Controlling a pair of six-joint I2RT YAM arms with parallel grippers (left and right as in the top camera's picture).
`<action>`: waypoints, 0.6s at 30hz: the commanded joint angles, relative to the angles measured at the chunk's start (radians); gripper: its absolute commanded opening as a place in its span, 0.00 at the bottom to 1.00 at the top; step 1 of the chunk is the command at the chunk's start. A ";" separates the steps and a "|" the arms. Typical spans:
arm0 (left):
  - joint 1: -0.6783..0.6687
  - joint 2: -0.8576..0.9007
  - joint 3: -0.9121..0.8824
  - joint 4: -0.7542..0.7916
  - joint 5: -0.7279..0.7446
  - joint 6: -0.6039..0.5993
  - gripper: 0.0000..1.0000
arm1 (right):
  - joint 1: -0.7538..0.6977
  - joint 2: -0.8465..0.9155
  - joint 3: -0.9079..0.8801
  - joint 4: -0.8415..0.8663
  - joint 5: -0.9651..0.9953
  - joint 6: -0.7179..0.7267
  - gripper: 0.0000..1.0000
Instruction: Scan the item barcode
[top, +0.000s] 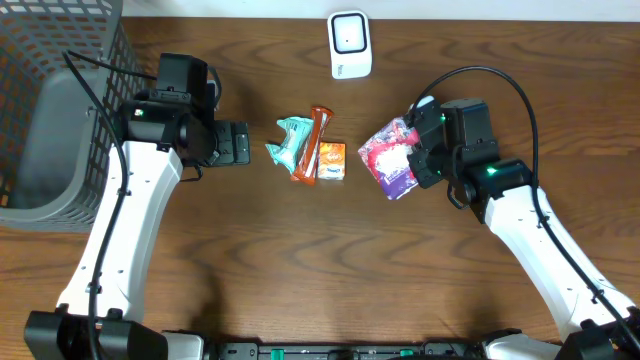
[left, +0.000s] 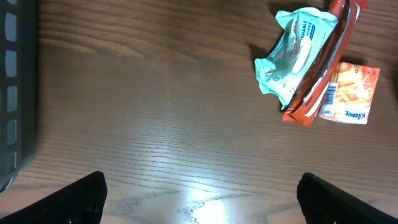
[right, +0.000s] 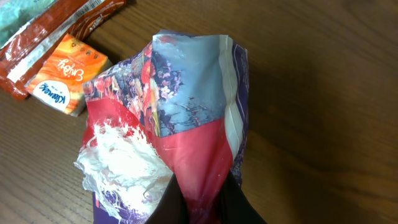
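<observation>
A pink, blue and purple plastic packet (top: 390, 157) hangs above the table right of centre, and my right gripper (top: 420, 158) is shut on its crumpled end. In the right wrist view the packet (right: 186, 106) fills the middle of the frame, its red film pinched between the dark fingers of that gripper (right: 202, 200). No barcode shows on the faces I see. A white scanner (top: 350, 45) stands at the table's far edge, above the packet. My left gripper (top: 236, 145) stands open and low over bare wood (left: 200, 198), left of the other items.
A teal packet (top: 288, 141), a red-brown bar (top: 311, 143) and an orange tissue pack (top: 332, 160) lie together mid-table; the left wrist view shows them too. A grey mesh basket (top: 55, 110) fills the far left corner.
</observation>
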 joint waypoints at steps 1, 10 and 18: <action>0.001 0.004 -0.003 -0.003 -0.016 -0.008 0.98 | 0.003 0.006 0.002 -0.003 0.011 -0.032 0.01; 0.001 0.004 -0.003 -0.003 -0.016 -0.008 0.98 | 0.003 0.007 0.002 -0.007 -0.018 -0.031 0.01; 0.001 0.004 -0.003 -0.003 -0.016 -0.008 0.98 | 0.003 0.007 0.002 -0.011 -0.014 -0.023 0.01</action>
